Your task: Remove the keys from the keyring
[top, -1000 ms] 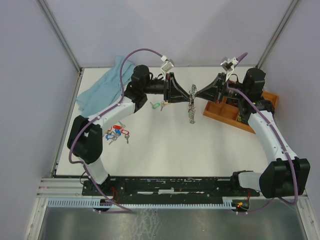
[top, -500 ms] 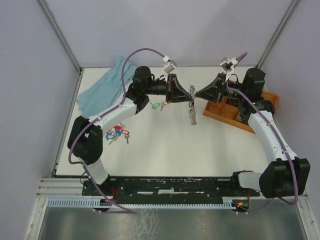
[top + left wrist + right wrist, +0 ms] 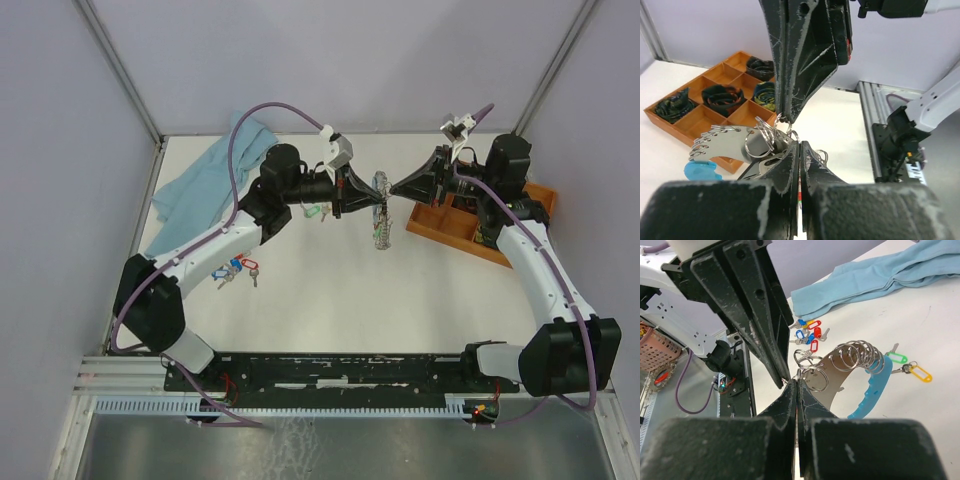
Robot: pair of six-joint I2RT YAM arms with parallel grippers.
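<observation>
The keyring (image 3: 381, 212) hangs above the table's middle between both grippers, its light blue stretch (image 3: 871, 388) curving below a row of silver rings (image 3: 855, 356). Silver rings (image 3: 381, 232) dangle from it in the top view. My right gripper (image 3: 797, 381) is shut on a ring at the keyring's top end. From the other side, my left gripper (image 3: 800, 145) is shut tip to tip against it, with the rings (image 3: 762, 141) bunched at its fingertips. What the left pads pinch is mostly hidden by the fingers.
An orange wooden tray (image 3: 437, 224) with dark coils in its compartments sits at the right. A light blue cloth (image 3: 200, 180) lies at the back left. Loose red- and blue-tagged keys (image 3: 236, 268) lie at the front left, and green- and yellow-tagged keys (image 3: 907, 365) under the left arm.
My left gripper has shut and turned a little, almost in place. The right gripper has kept its grip and place.
</observation>
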